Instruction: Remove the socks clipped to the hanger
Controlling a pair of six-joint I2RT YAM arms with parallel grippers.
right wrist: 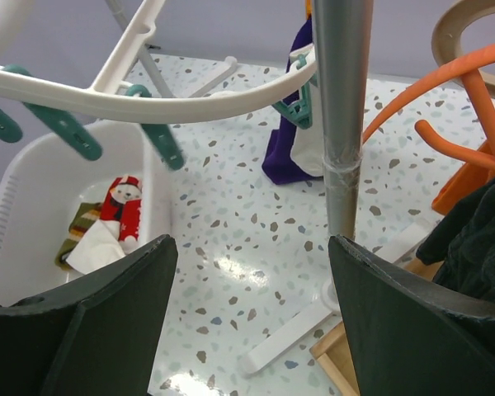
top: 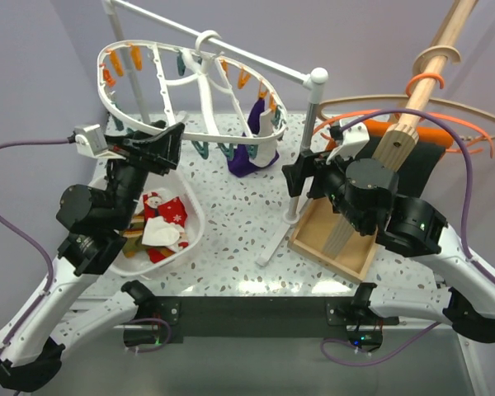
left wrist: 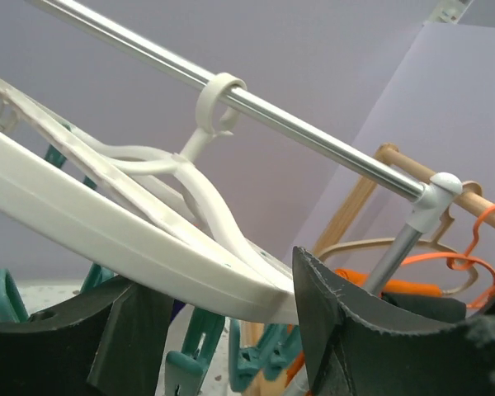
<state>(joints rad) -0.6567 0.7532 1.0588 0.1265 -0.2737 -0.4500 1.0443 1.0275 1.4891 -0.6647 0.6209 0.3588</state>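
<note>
Here, the left gripper [top: 172, 140] sits at the near rim of the big white plastic oval hanger [left wrist: 107, 239], which hangs by its hook from a thin silver rail [left wrist: 313, 132]. Its jaws stand apart with the rim crossing above the gap. The small teal clips [left wrist: 194, 355] between them are cut off by the frame edge, so whether anything is touched cannot be made out. The right gripper [right wrist: 252, 247] is spread wide, its right finger in front of the rack's silver upright pole [right wrist: 342, 99], not touching it. A dark purple sock [top: 246, 161] and a white sock [right wrist: 307, 155] hang clipped at the hanger's right end, partly hidden behind the pole in the right wrist view. A red Santa sock [right wrist: 122, 206] lies with others in the white plastic basket [right wrist: 16, 206], which the left arm partly covers in the top view. Any print on the socks is too small to read.
</note>
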